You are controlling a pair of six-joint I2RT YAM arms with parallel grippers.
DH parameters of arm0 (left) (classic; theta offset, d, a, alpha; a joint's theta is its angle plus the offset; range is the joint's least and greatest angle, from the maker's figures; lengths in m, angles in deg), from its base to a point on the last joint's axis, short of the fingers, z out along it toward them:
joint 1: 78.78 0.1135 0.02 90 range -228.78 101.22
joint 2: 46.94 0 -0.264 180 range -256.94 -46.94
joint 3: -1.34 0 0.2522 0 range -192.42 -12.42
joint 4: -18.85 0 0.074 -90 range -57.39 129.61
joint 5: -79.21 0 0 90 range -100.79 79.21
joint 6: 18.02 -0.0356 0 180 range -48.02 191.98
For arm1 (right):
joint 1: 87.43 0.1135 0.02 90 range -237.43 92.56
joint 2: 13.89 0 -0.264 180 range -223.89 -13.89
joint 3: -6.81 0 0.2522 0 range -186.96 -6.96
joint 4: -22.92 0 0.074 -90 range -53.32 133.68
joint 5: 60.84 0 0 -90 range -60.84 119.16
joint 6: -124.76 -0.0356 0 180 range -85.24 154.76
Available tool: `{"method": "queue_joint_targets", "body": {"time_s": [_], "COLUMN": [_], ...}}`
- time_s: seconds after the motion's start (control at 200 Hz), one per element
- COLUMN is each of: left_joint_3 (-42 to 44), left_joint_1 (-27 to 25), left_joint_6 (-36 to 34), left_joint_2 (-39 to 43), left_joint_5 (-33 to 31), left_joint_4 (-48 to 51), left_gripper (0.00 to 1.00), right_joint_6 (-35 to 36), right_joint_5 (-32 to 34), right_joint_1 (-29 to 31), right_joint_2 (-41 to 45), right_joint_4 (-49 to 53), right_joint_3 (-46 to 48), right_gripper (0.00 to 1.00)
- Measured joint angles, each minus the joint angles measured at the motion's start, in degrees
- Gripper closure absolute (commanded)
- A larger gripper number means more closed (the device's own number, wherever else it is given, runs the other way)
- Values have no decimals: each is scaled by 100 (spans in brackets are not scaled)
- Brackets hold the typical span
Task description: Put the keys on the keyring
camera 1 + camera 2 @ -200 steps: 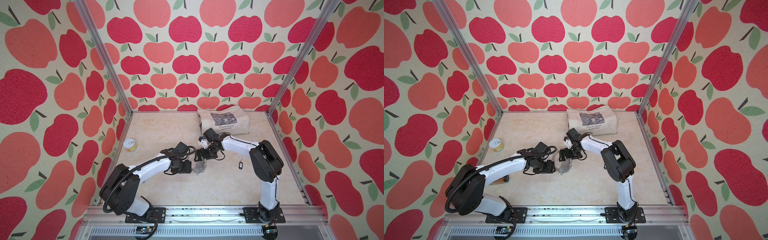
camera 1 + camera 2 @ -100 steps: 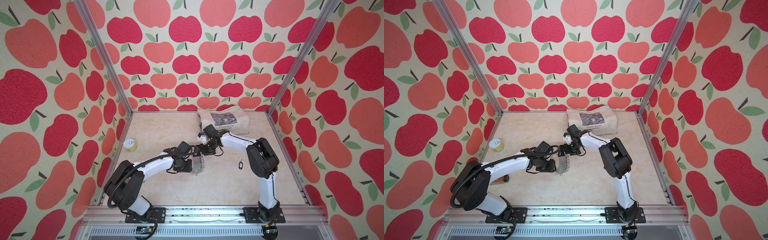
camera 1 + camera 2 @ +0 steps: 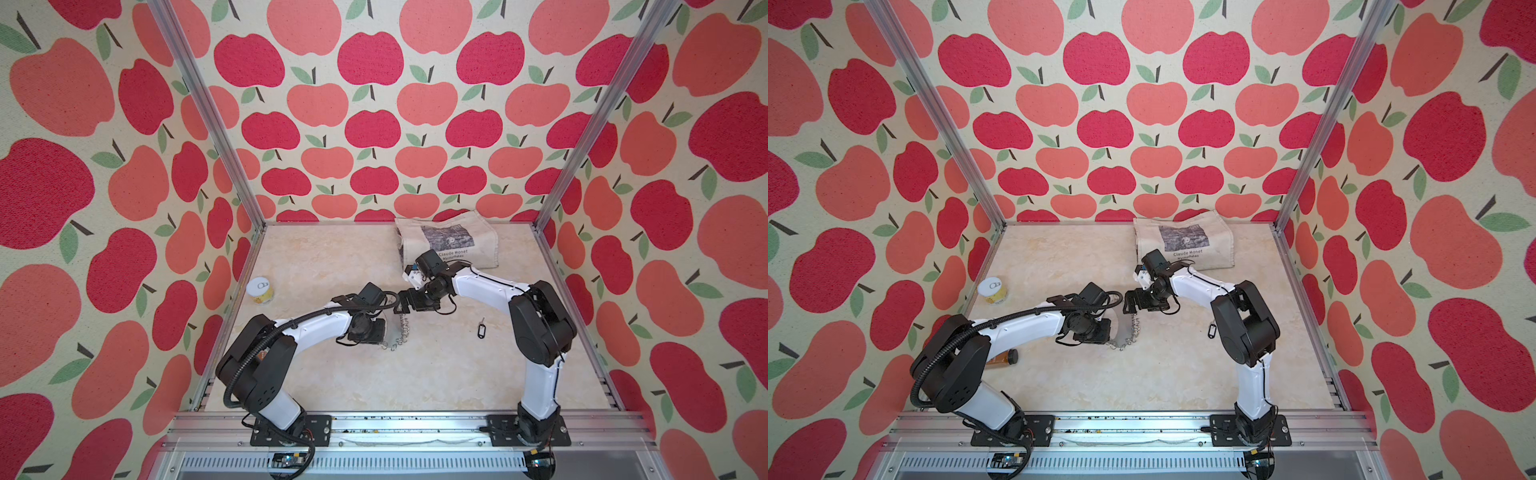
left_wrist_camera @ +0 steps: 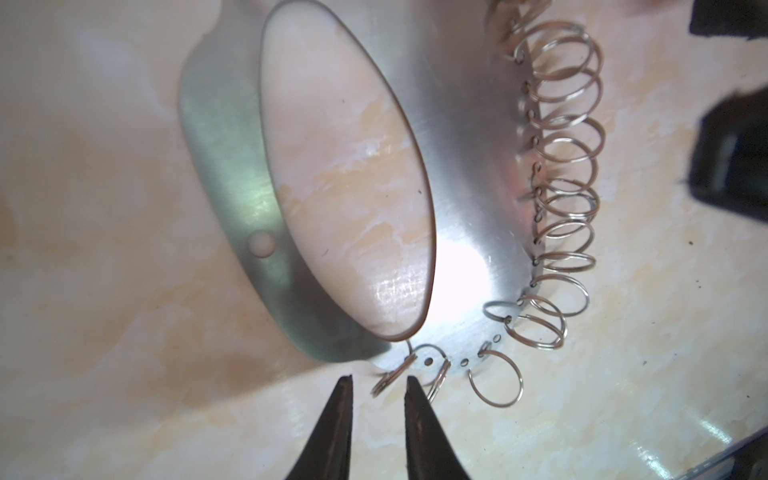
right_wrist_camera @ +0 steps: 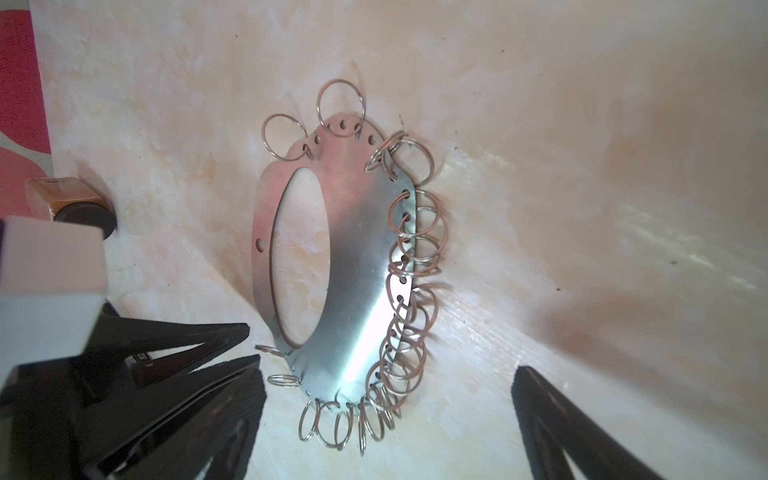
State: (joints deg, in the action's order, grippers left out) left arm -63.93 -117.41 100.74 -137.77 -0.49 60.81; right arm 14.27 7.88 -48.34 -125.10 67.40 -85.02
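— Fingers [image 4: 332,428] on your left: gripping yet?
— Not that I see. My left gripper [image 4: 377,380] has them a narrow gap apart, one small ring [image 4: 395,374] of the keyring [image 4: 469,208] edge-on at their tips. My right gripper [image 5: 386,386] gapes wide and empty beside that plate.
— The keys?
— The keys [image 3: 481,330] lie on the table [image 3: 374,382], well apart from the keyring. Nothing is threaded, I judge; fetching and hooking them is all left to do

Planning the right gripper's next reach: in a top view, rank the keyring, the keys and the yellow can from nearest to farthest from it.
1. The keyring, just base-side of the right gripper.
2. The keys, off to its right.
3. The yellow can, far left by the wall.
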Motion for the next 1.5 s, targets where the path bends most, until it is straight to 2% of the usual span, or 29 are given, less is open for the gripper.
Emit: {"method": "queue_joint_targets", "body": {"time_s": [0.23, 0.405, 0.485, 0.56, 0.69, 0.79, 0.925, 1.041, 1.141, 1.311, 1.501], "left_joint_3": [-2, -2, -2, -4, -81, -81, -162, -310, -415, -828, -1141], "left_joint_1": [-103, -155, -164, -166, -205, -258, -304, -304, -304, -284, -164], "left_joint_6": [0, 2, -2, 17, -2, -151, -721, -1631, -2490, -3611, -4186], "left_joint_2": [-31, -179, -197, -197, -85, 365, 1707, 2927, 3639, 3908, 3762], "left_joint_5": [0, -44, -76, -87, -243, -544, -949, -1010, -885, -345, 452], "left_joint_4": [-4, 0, 2, -9, 28, 197, 275, 131, 35, -20, -229], "left_gripper": [78, 84, 90, 100, 100, 100, 100, 100, 100, 100, 100], "right_joint_6": [0, 0, -2, -2, -2, 7, 175, 417, 708, 1180, 1587], "right_joint_5": [26, 44, 55, 76, 87, 127, 216, 280, 280, 238, 46], "right_joint_1": [0, -2, -2, -2, -13, -13, -31, -61, -66, -66, -66], "right_joint_2": [48, 98, 136, 160, 240, 409, 918, 1589, 2282, 3576, 4498], "right_joint_4": [-66, -76, -81, -96, -155, -223, -382, -621, -898, -1394, -1759], "right_joint_3": [59, 146, 192, 208, 293, 409, 588, 758, 949, 1366, 1508], "right_gripper": [3, 3, 4, 4, 4, 2, 1, 1, 1, 1, 1]}}
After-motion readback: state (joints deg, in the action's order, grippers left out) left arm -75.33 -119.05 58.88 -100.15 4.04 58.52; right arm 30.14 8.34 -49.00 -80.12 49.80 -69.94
